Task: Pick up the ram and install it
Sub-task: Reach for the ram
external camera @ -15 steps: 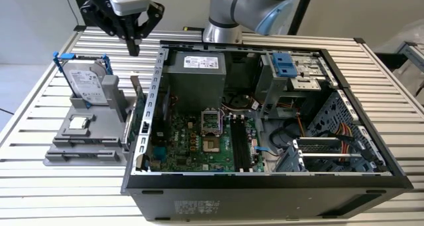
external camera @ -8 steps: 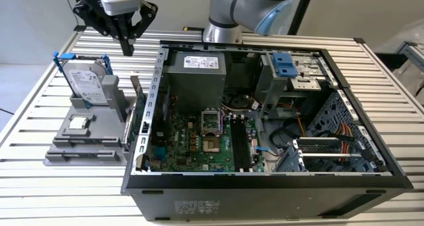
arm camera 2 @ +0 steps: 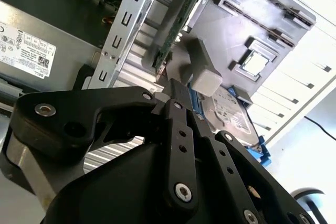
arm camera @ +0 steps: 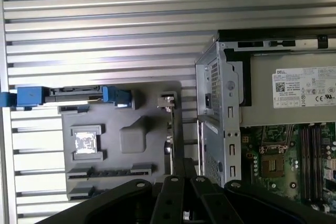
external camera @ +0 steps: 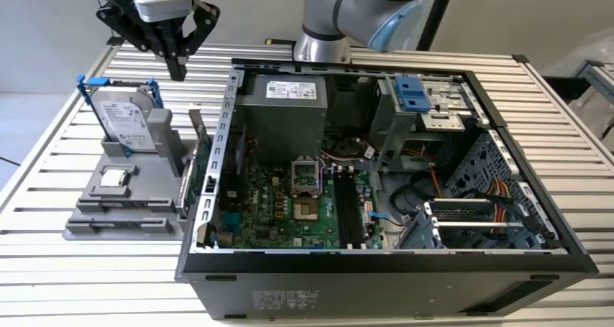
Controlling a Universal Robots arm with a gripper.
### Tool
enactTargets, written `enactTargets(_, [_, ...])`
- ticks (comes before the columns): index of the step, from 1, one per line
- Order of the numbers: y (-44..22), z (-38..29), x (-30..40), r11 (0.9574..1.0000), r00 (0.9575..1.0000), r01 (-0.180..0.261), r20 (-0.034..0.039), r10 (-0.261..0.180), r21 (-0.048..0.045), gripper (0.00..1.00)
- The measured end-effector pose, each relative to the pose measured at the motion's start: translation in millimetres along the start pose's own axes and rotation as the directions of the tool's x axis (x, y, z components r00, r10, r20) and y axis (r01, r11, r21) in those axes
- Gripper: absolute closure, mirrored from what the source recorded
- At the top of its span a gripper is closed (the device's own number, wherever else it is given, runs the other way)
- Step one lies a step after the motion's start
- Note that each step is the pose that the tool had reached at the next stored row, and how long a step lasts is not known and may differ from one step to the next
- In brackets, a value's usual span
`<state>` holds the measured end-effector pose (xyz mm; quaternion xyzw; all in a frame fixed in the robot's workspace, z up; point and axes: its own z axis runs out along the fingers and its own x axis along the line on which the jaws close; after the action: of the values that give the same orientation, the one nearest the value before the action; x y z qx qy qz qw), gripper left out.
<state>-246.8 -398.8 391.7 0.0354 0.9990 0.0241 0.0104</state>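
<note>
Exterior view: the gripper (external camera: 177, 71) hangs in the air over the far end of the grey parts holder (external camera: 106, 223), on the exterior view's left of the open computer case (external camera: 384, 266). Its black fingertips look pressed together, with nothing between them, and they touch nothing. They point down just behind the hard drive (external camera: 128, 122), which stands upright in its blue frame in the holder.

The ram (external camera: 195, 151) is in the holder. It lies in the long slotted rails at the front of the holder, and it is apart from the gripper. The small square processor chip (external camera: 115, 176) lies flat in its own recess nearer the middle of the holder.

Second wrist view: the gripper (arm camera 2: 174, 85) tip is seen from behind and above. Past it runs an expansion card, a narrow green strip, with a gap between the two.

First wrist view: looking straight down, an expansion card shows edge-on as a thin line between the holder (arm camera: 134, 140) and the case. The processor chip (arm camera: 86, 141) and the hard drive (arm camera: 71, 96) sit on the holder's other side.

Inside the case, in the exterior view, the motherboard (external camera: 273, 208) lies flat, with long memory slots (external camera: 350, 205) beside the processor socket (external camera: 307, 174) and the power supply (external camera: 283, 108) behind. Everything rests on a slatted metal table (external camera: 57, 277).
</note>
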Motion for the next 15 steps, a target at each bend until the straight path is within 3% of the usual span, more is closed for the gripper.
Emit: enactTargets(15, [-1.3, -0.3, 18.3, 1.0, 1.0, 0.0, -0.0001, 0.0, 0.0001, 1.0])
